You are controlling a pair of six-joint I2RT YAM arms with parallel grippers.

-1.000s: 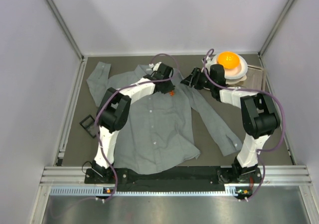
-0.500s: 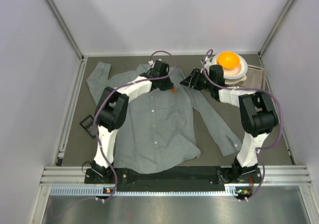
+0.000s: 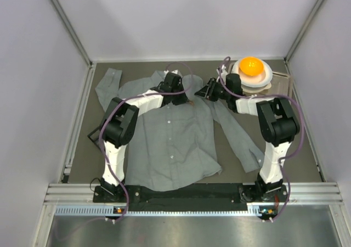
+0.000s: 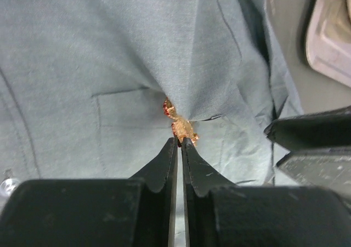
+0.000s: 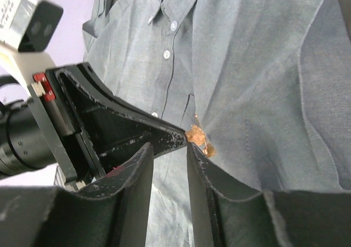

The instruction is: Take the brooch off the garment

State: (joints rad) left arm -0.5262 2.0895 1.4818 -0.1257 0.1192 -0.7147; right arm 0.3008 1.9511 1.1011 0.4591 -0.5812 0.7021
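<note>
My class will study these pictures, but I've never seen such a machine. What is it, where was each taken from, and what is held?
Two robot arms stand at the near edge of a table, each ending in a two-finger gripper. One picture looks down from above; the other two come from cameras on the wrists. On the table lie a grey shirt and an orange bowl on white plates. The left gripper pinches an orange brooch on the shirt; the right gripper, open, hangs beside it.
</note>
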